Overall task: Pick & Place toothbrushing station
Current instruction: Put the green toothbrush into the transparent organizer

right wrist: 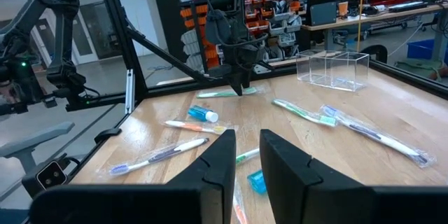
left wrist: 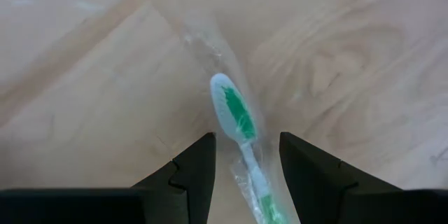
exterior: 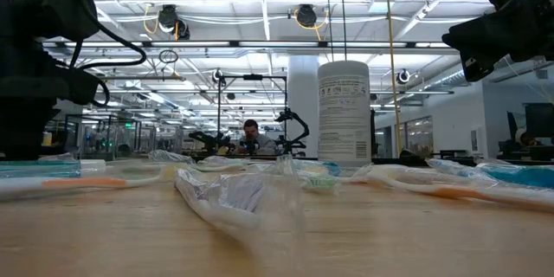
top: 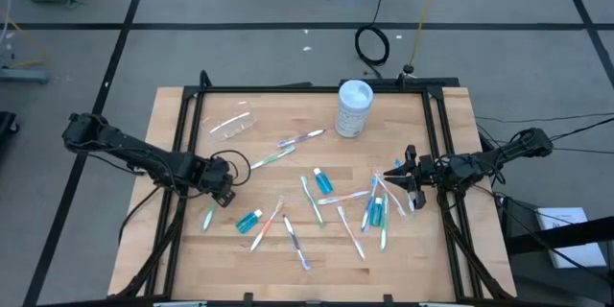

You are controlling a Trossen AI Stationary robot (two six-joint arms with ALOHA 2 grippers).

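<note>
Several wrapped toothbrushes [top: 317, 201] and small blue bottles lie flat and scattered on the wooden table. A clear plastic box [top: 230, 123] lies at the far left and shows in the right wrist view [right wrist: 332, 68]. My left gripper [top: 226, 190] points down, open, over a green toothbrush in a clear wrapper [left wrist: 234, 112]. Its fingers stand on either side of the brush's neck; I cannot tell whether they touch it. My right gripper [top: 403, 180] hovers, slightly open and empty, above the toothbrushes at the right [top: 376, 213].
A tall white cylindrical container [top: 353, 107] stands upright at the table's far edge, also in the low view [exterior: 343, 111]. A black frame [top: 307, 88] runs round the table top. Bare wood lies between the box and the container, and at the near left corner.
</note>
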